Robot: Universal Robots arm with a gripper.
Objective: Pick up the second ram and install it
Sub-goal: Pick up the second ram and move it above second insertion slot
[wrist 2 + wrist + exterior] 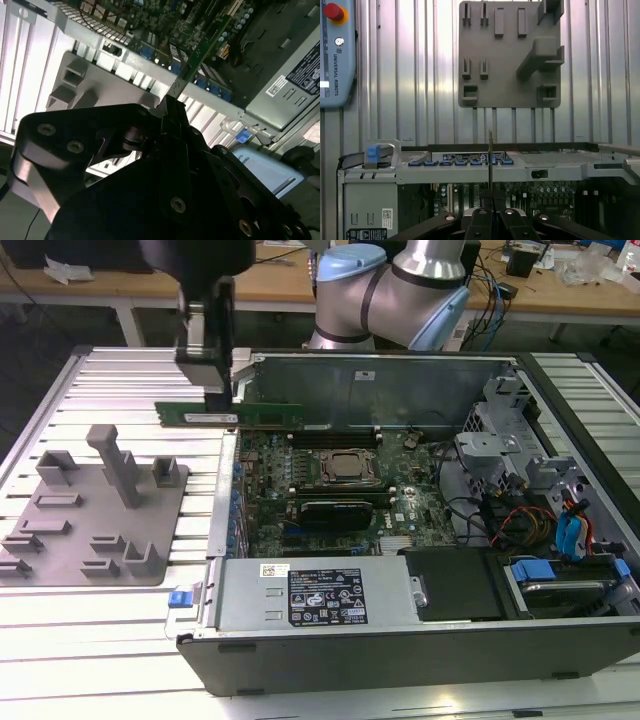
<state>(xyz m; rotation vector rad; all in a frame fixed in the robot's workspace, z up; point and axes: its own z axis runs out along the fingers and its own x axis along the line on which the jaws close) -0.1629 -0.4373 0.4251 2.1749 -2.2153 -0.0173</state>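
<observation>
The second ram (232, 415) was off the board, held level and lengthwise in the air. It hung above the computer case's (400, 380) side wall on the exterior view's left, with part of its length over the slatted table (120, 375) and part over the motherboard (300, 455). It was seated in no slot.

The gripper (218, 398) gripped it from above at about mid-length, fingers closed against its two faces. The gripper hung vertical, pointing straight down. The arm's silver and pale-blue joints (400, 280) stood behind the case's rear wall.

The first wrist view presented the stick edge-on, as a thin dark line (490, 160) rising from between the fingers (481, 222). Past it lay the case wall with a row of blue connectors (460, 162), then the grey fixture plate (510, 55). A pale-blue pendant with a red button (335, 55) lay on the table.

The second wrist view showed the stick as a green strip (205, 47) running out from the black gripper body.

The exterior view supplied the layout: silver processor socket (348, 468) mid-board, fixture plate on the table beside the case, and the power supply (310, 595) along the near side.
</observation>
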